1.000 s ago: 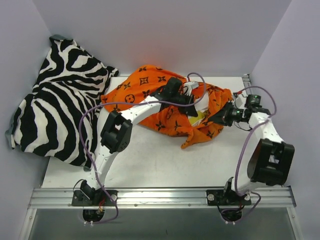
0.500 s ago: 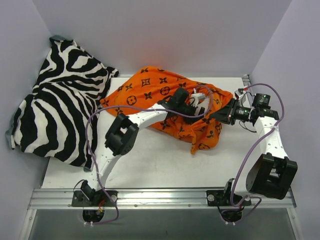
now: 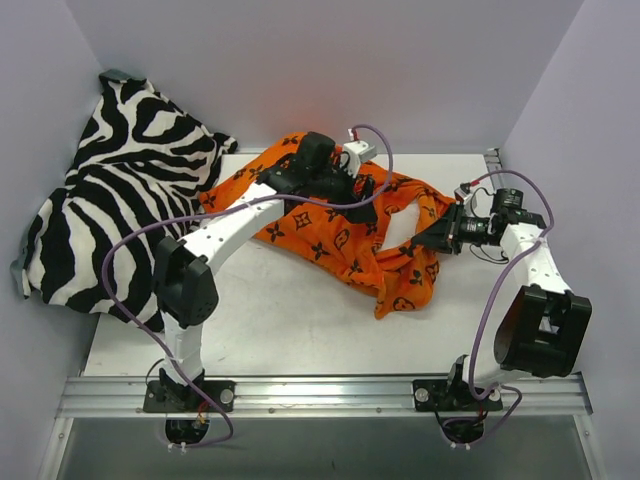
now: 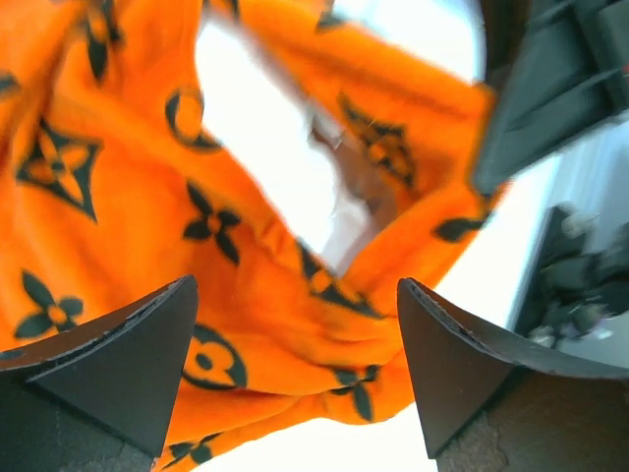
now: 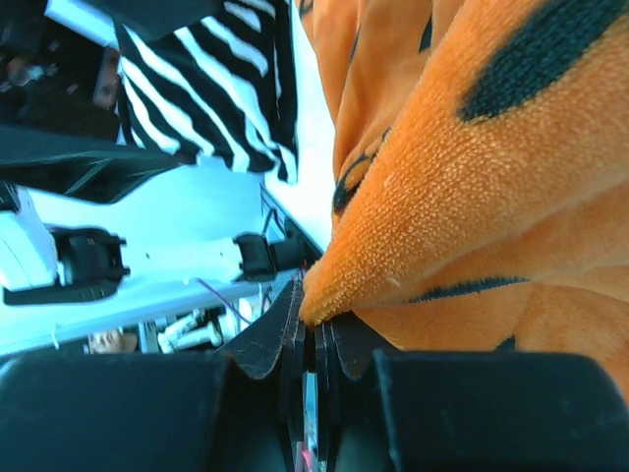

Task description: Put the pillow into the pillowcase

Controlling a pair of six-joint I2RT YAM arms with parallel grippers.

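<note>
The orange pillowcase (image 3: 320, 225) with dark motifs lies crumpled at mid-table. Its mouth gapes toward the right, and the white pillow (image 3: 401, 233) shows inside it. My left gripper (image 3: 363, 194) hovers over the pillowcase's far side, open and holding nothing. In the left wrist view its fingers (image 4: 128, 359) stand wide apart above the pillowcase (image 4: 128, 226), with the pillow (image 4: 265, 147) showing through the opening. My right gripper (image 3: 441, 236) is shut on the pillowcase's right rim. In the right wrist view the gripper (image 5: 314, 320) pinches a fold of the orange pillowcase (image 5: 462, 216).
A black-and-white zebra-striped cloth (image 3: 120, 210) is heaped at the table's left side against the wall, and also shows in the right wrist view (image 5: 211, 93). Grey walls close in the back and both sides. The arm bases sit on the metal rail (image 3: 320, 392) at the near edge.
My left gripper opened, let go of the cloth and drew back toward the far left. The pillowcase spread flatter. The right gripper kept its grip on the rim, shifting only slightly.
</note>
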